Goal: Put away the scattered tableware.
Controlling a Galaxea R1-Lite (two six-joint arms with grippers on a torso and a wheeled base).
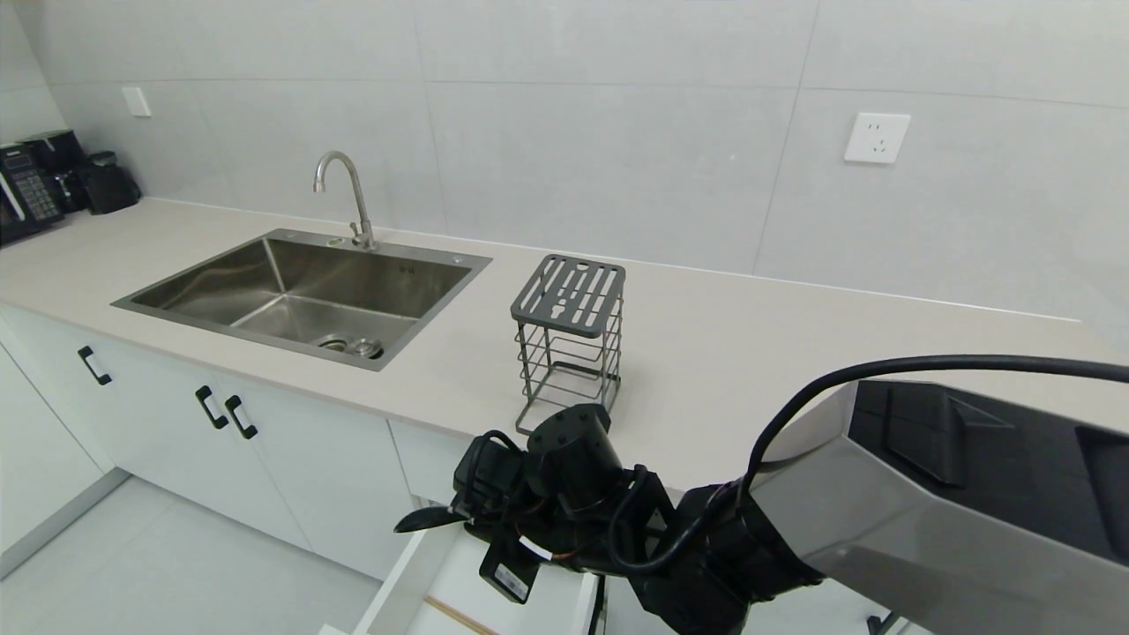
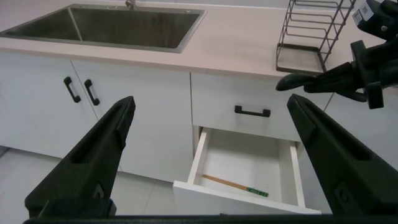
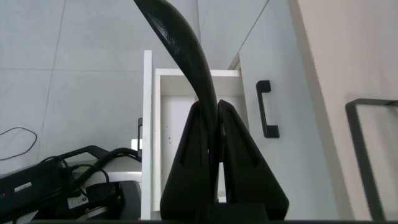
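A black spoon (image 3: 177, 43) is pinched between the fingers of my shut right gripper (image 3: 214, 121), its bowl pointing away from the wrist. From the head view, the spoon (image 1: 428, 520) hangs in front of the counter edge, above the open white drawer (image 1: 414, 578). My left gripper (image 2: 209, 102) is open and holds nothing; it faces the drawer (image 2: 249, 158) from in front of the cabinets. A pair of wooden chopsticks (image 2: 233, 185) lies in that drawer. The spoon (image 2: 311, 81) and right gripper (image 2: 367, 68) hover above the drawer's right side.
A dark wire rack (image 1: 569, 344) stands on the beige countertop (image 1: 750, 353) just behind the right arm. A steel sink (image 1: 300, 295) with a tap lies to the left. The shut drawer above the open one has a black handle (image 2: 252, 112).
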